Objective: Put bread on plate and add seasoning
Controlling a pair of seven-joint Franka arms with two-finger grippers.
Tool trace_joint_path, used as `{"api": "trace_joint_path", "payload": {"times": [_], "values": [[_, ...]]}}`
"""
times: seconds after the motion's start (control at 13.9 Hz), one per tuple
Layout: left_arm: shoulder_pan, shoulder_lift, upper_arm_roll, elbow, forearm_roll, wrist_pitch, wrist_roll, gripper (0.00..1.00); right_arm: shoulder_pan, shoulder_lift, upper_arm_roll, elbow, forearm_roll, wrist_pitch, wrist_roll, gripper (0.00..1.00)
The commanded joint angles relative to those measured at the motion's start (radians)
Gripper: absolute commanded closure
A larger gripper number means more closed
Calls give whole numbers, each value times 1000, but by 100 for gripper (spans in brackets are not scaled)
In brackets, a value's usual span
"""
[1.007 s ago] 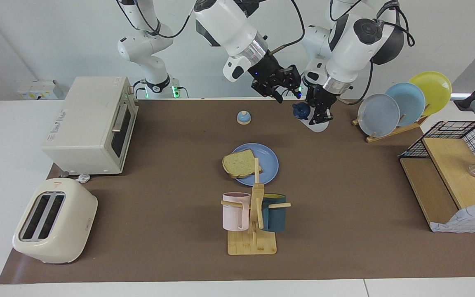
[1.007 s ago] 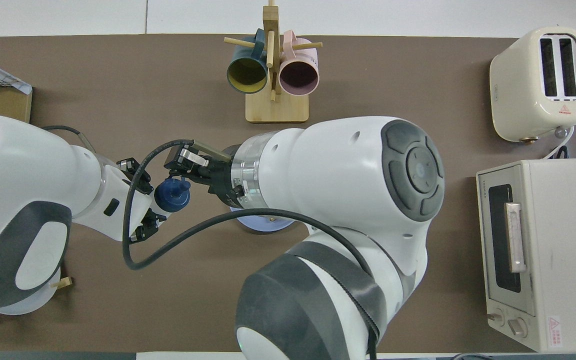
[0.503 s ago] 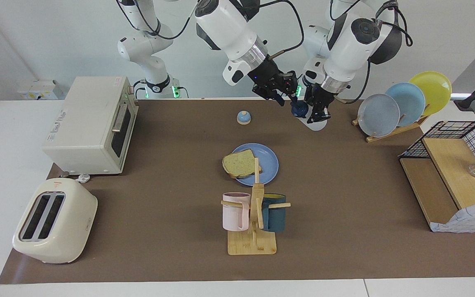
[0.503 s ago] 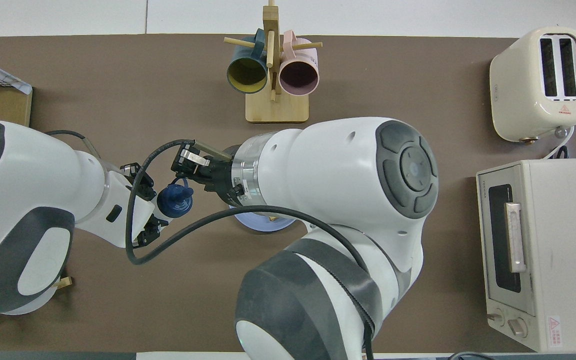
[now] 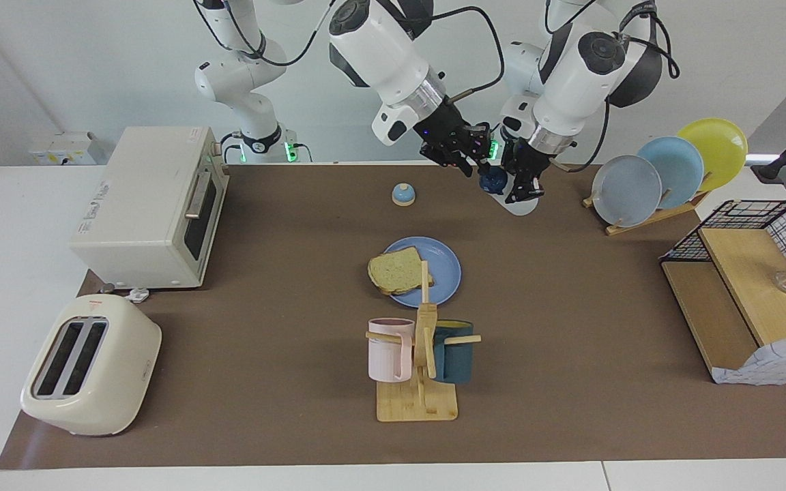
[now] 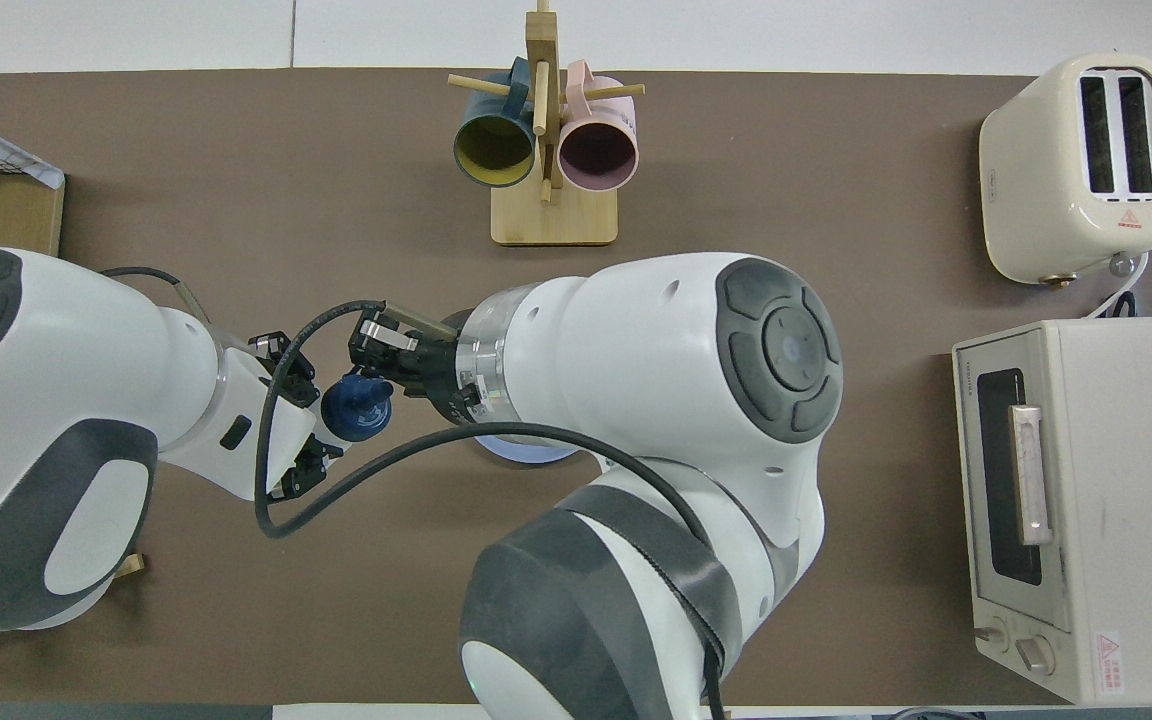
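The bread (image 5: 395, 271) lies on the blue plate (image 5: 442, 273) in the middle of the table, overhanging its rim toward the right arm's end. In the overhead view only a sliver of the plate (image 6: 526, 452) shows under the right arm. My left gripper (image 5: 525, 185) (image 6: 298, 425) is shut on the whitish body of the seasoning (image 5: 495, 180) (image 6: 357, 412). It holds the bottle tilted in the air over the table's robot end, the navy cap pointing at the right gripper. My right gripper (image 5: 473, 161) (image 6: 377, 368) is right at that cap.
A small blue-domed bell (image 5: 403, 194) stands between the plate and the robots. The mug rack (image 5: 419, 402) holds a pink and a teal mug farther out. Toaster oven (image 5: 154, 204) and toaster (image 5: 89, 365) stand at the right arm's end, plate rack (image 5: 666, 170) and wire shelf (image 5: 748, 286) at the left arm's.
The left gripper has held the seasoning nearly still. The right gripper has come down onto the cap. Bread and plate have not moved.
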Motion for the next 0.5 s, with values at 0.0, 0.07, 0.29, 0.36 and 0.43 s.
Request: {"api": "trace_joint_path", "payload": {"times": [0.0, 0.07, 0.29, 0.36, 0.43], "values": [[-18, -45, 9, -48, -19, 35, 6, 100, 1, -27, 1, -41, -3, 18, -10, 63], [-18, -45, 11, -48, -22, 37, 6, 100, 2, -28, 1, -41, -3, 18, -10, 63], [-16, -46, 11, -53, -37, 48, 3, 100, 2, -33, 3, -53, -6, 21, -10, 63], [-16, -46, 11, -55, -43, 54, 1, 100, 2, -34, 3, -56, -6, 21, -10, 63], [-16, -46, 11, -55, -45, 55, 1, 100, 2, -34, 3, -56, -6, 21, -8, 63]]}}
